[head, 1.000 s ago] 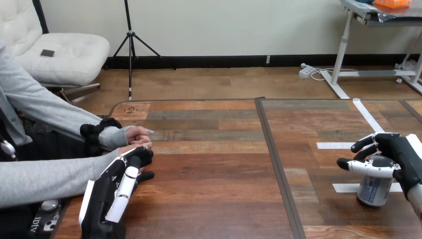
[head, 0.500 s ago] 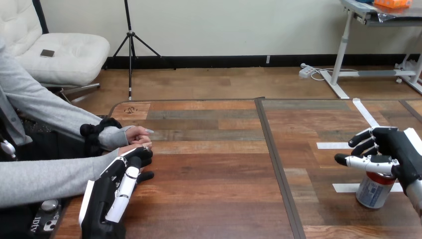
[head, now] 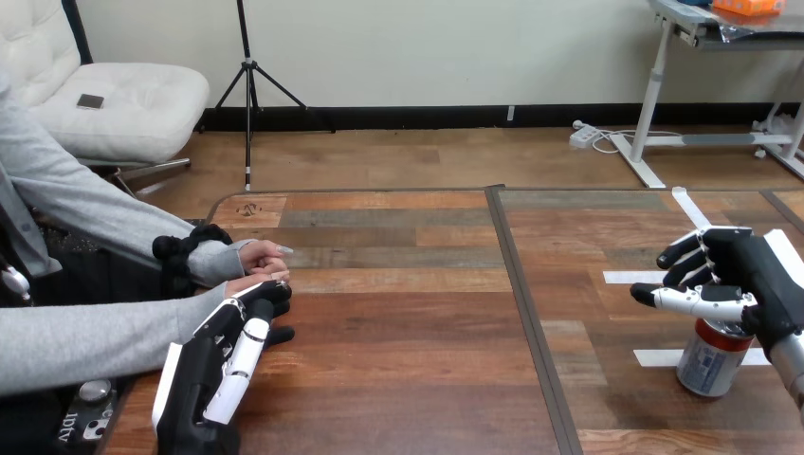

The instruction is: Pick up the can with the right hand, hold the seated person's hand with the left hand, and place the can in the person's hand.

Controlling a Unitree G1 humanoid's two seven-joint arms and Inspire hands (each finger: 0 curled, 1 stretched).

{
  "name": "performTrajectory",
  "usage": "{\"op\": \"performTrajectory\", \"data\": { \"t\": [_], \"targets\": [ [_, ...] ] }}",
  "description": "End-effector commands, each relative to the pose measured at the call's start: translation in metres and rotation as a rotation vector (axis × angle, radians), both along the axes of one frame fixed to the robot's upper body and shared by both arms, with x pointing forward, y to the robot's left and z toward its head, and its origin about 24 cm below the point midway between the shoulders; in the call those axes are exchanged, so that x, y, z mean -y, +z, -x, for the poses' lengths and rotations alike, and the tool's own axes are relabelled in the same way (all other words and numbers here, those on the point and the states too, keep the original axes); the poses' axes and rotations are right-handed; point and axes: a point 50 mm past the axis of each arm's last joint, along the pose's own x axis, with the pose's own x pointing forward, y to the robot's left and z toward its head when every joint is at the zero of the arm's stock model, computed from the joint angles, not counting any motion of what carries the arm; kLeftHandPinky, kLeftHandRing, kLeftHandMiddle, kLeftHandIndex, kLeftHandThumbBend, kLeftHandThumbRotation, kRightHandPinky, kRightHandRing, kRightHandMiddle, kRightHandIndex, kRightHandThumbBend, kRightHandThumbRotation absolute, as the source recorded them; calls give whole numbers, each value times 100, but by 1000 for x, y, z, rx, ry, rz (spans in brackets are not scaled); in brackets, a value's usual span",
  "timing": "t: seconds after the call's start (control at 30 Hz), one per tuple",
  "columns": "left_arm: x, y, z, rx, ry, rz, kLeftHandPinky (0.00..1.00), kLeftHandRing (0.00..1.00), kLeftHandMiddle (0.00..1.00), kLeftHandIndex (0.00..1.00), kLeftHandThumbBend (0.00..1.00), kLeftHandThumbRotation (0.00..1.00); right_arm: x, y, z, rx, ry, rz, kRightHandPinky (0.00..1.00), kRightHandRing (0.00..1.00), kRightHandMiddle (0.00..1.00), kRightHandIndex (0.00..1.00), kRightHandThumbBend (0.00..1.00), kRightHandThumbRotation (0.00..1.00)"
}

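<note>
My right hand (head: 749,275) hangs over the far right of the wooden plank counter (head: 408,322), directly above the silver and red drinks can (head: 706,360). My fingers (head: 685,248) there are mostly closed: they are curled, pointing toward the middle of the counter, and they are not wrapped round the can. My thumb (head: 678,300) reaches out sideways just over the can's top rim. I cannot tell whether it brushes the rim or clears it. The can stands upright on the counter on its own base, and its lower part covers the middle of a strip of white tape (head: 652,357). A second white tape strip (head: 630,277) lies farther back, near my fingertips.

My left hand (head: 213,374) lies at the near left of the counter with its white back upward. Its fingers (head: 248,332) are stretched almost straight ahead. Their black tips are up against the near side of the person's nearer hand (head: 248,282), which comes out of a grey sleeve at the counter's left edge. I see no curl round that hand, so I call these fingers released and merely touching. My left thumb (head: 280,334) sticks out to the side, apart from the person's hand.

The person's farther hand (head: 261,254) rests just behind the nearer one, close against it. The can is well apart from both of them, with the dark seam (head: 526,303) that splits the counter between.
</note>
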Motion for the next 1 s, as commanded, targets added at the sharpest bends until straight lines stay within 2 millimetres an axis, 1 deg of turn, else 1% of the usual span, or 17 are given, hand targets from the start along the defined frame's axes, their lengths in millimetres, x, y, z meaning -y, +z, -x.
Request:
{"op": "performTrajectory", "data": {
  "t": [0.0,0.33,0.53,0.73,0.77,0.97],
  "targets": [
    [3,19,-20,97,-15,-13,71,81,78,69,41,64,-5,34,-20,131,46,31,30,33,40,43,86,0],
    [3,20,-20,98,-23,-17,71,81,78,69,41,64,-4,31,-21,98,25,39,30,34,40,43,87,0],
    [2,20,-19,101,-23,-24,70,81,78,69,43,64,-4,30,-21,82,37,30,33,37,41,44,86,0],
    [3,20,-19,99,-19,-19,69,81,79,69,43,64,-3,27,-21,42,33,8,39,44,47,48,88,0],
    [3,20,-19,99,-19,-18,69,81,78,69,43,64,-3,27,-21,40,35,7,41,46,50,50,91,0],
    [2,20,-19,94,-19,-13,69,81,78,69,42,64,-2,26,-21,18,47,-21,47,53,56,56,96,0]
  ]
}}
